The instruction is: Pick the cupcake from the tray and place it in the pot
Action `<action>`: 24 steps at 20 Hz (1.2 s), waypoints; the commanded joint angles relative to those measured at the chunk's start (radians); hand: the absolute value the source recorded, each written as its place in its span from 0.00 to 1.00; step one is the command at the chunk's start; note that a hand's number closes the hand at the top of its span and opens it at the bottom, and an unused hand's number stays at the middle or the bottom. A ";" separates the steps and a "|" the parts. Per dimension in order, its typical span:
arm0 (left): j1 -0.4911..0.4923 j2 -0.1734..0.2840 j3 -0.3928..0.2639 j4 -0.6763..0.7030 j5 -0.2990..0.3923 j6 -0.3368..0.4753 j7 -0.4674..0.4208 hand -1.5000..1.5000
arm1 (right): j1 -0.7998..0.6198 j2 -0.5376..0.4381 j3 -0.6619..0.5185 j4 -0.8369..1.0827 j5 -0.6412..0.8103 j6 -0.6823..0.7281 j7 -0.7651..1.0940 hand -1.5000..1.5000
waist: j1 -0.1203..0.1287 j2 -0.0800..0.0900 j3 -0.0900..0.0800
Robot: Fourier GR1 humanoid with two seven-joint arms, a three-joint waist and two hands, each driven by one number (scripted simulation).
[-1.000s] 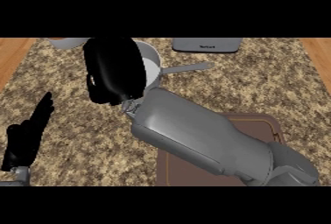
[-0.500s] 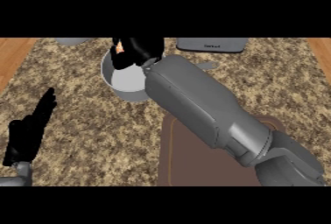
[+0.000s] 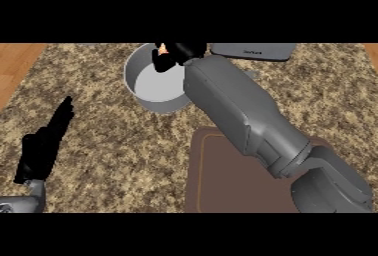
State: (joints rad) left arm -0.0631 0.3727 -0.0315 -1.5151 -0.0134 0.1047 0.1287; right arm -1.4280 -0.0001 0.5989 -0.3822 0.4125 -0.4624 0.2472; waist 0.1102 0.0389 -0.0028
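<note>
- The right hand (image 3: 177, 52) is at the top centre of the frame, over the far rim of the pot (image 3: 148, 95). Its fingers are curled round the cupcake (image 3: 162, 49).
- Only a small orange-and-pale sliver of the cupcake shows between the fingers. The rest is hidden by the hand.
- The cupcake is off the tray (image 3: 214, 195), which lies at the lower centre and is partly covered by the right forearm.
- The pot is grey and stands upright on the speckled counter (image 3: 103, 150). Its pale inner floor is visible and bare.
- Handling judgement: the cupcake is likely light, soft and easily crushed. Grip the lower wrapped sides, not the topping.
- Release judgement: lower it into the pot opening before the fingers part, so that it lands base down.
- The left hand (image 3: 46, 145) rests at the lower left, fingers straight and together, holding nothing.
</note>
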 commanded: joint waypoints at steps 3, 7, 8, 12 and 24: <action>-0.047 0.001 -0.009 0.012 -0.018 -0.002 0.010 0.50 | 0.035 0.000 -0.075 0.059 -0.105 0.009 -0.075 0.00 | 0.024 0.011 0.001; -0.031 -0.007 -0.014 0.026 -0.012 -0.017 -0.016 0.50 | 0.048 0.000 -0.125 0.081 -0.162 0.020 -0.156 0.00 | 0.042 0.019 0.001; -0.036 -0.006 -0.006 0.006 -0.013 -0.003 0.008 0.50 | 0.050 0.000 -0.131 0.081 -0.172 0.026 -0.189 0.00 | 0.035 0.011 0.002; -0.041 -0.026 -0.025 0.020 -0.028 0.002 -0.005 0.50 | 0.059 0.000 -0.155 0.099 -0.192 -0.027 -0.266 0.00 | 0.033 0.015 0.001; -0.026 -0.021 0.002 -0.001 -0.031 0.018 0.022 0.50 | 0.059 0.000 -0.437 0.014 -0.512 0.010 -0.516 0.00 | -0.010 -0.010 0.003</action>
State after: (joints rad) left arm -0.1016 0.3608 -0.0250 -1.4903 -0.0278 0.1014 0.1347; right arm -1.3750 -0.0001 0.2162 -0.3941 -0.0294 -0.5127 -0.2062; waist 0.1123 0.0360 0.0001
